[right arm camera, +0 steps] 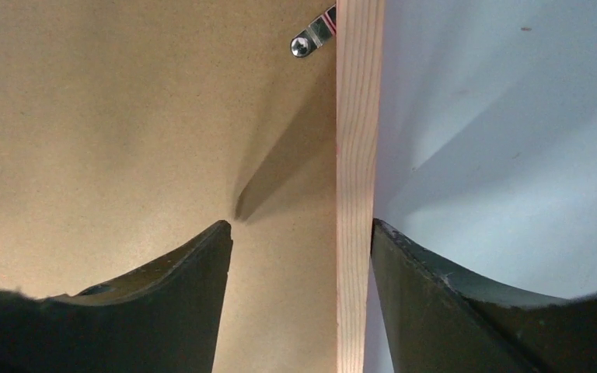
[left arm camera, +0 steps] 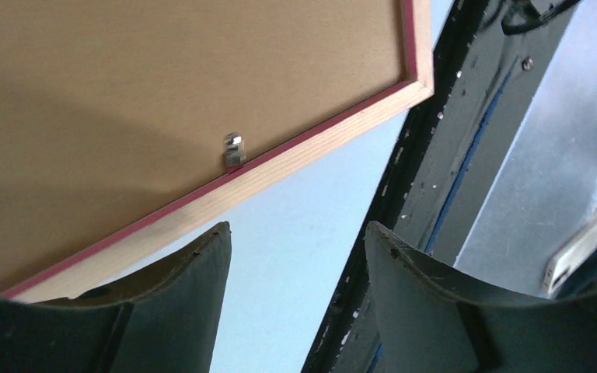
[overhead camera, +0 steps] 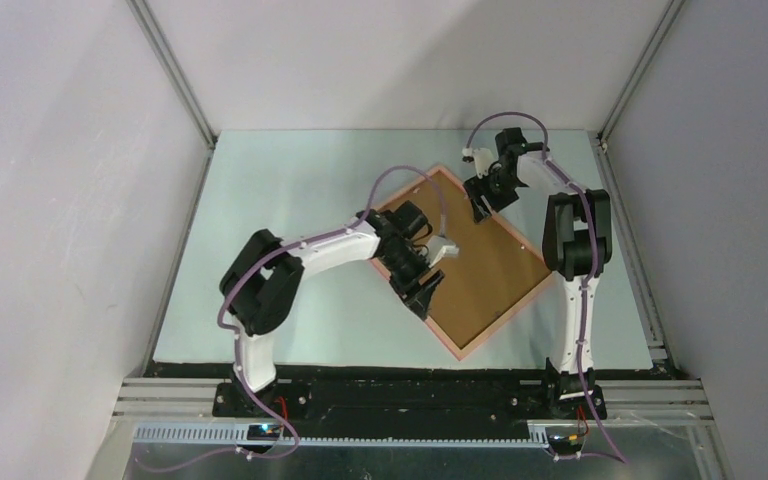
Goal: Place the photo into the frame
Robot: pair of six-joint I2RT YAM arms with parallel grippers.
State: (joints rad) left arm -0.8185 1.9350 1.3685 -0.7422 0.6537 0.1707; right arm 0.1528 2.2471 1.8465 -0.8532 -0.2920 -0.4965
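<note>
Frame (overhead camera: 506, 309): face down on bench (overhead camera: 300, 200), right of centre, brown backing board (overhead camera: 485, 265) uppermost. Lies cornerwise, one corner toward arm bases, opposite corner toward far wall (long axis not clear, left corner under arm).

Top view only: whole outline.

Wrist views: metal clip (left arm camera: 235, 149) at wood rail.

Left hand (overhead camera: 425, 295): released, over bare bench beside near-left rail.

Right hand (overhead camera: 480, 210): released, straddling far-right rail.
</note>
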